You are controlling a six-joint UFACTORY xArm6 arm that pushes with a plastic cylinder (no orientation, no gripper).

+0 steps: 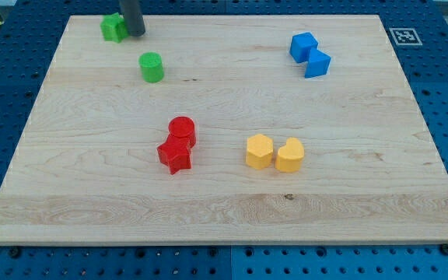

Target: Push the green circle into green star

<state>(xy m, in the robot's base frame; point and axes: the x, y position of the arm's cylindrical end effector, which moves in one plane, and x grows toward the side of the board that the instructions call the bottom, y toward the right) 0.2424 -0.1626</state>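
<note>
The green circle (152, 67), a short cylinder, stands on the wooden board at the upper left. The green star (113, 28) lies near the board's top left corner, up and to the left of the circle, with a clear gap between them. My rod comes down from the view's top, and my tip (134, 33) rests just right of the green star, touching or nearly touching it. The tip is above and slightly left of the green circle, apart from it.
A red circle (182, 129) and a red star (175, 155) sit together near the board's middle. Two yellow blocks (260, 151) (290, 154) lie side by side right of them. Two blue blocks (303, 46) (317, 64) sit at the upper right.
</note>
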